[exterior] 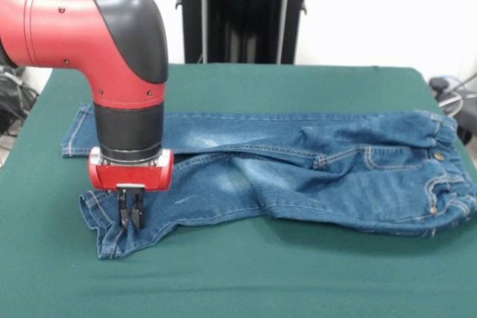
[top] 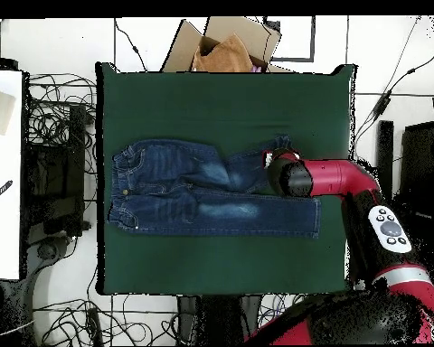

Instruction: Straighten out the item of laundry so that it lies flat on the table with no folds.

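The small blue denim jeans [exterior: 298,169] lie across the middle of the green table [exterior: 223,288], waistband to the right and legs to the left in the front view. The far leg lies fairly straight. The near leg is creased and rumpled toward its cuff. My gripper [exterior: 131,214] points straight down on the near leg's cuff end, its fingers close together and pinching the denim. In the overhead view the jeans [top: 193,192] lie on the table [top: 221,99] with the waistband at the left. There the arm's wrist [top: 289,176] hides the gripper.
The black pedestal [exterior: 242,13] stands behind the table's far edge. In the overhead view a cardboard box [top: 225,45] sits just beyond the top edge, a white desk [top: 4,172] is at the left, and cables lie around the table.
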`<action>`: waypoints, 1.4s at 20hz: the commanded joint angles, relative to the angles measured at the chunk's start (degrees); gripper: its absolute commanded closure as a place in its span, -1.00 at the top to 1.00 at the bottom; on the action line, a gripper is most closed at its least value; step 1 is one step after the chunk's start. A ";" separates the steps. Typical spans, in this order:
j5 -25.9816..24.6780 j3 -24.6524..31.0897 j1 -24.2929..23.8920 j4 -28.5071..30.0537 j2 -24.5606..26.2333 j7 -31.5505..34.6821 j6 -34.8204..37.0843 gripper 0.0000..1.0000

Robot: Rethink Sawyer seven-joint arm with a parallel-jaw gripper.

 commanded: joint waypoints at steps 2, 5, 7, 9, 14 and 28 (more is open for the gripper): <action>-2.43 3.35 -1.90 -5.90 7.59 -10.32 1.88 -1.00; -1.52 5.29 -3.67 -6.45 6.94 -14.27 4.80 -1.00; -0.85 7.10 -5.10 -7.58 6.85 -17.76 7.32 -1.00; -0.52 8.73 -6.04 -9.05 7.00 -20.40 9.48 -1.00; -0.02 11.08 -7.64 -10.70 7.17 -23.82 12.48 -1.00; 2.83 12.76 -8.66 -13.29 4.95 -30.20 17.49 -1.00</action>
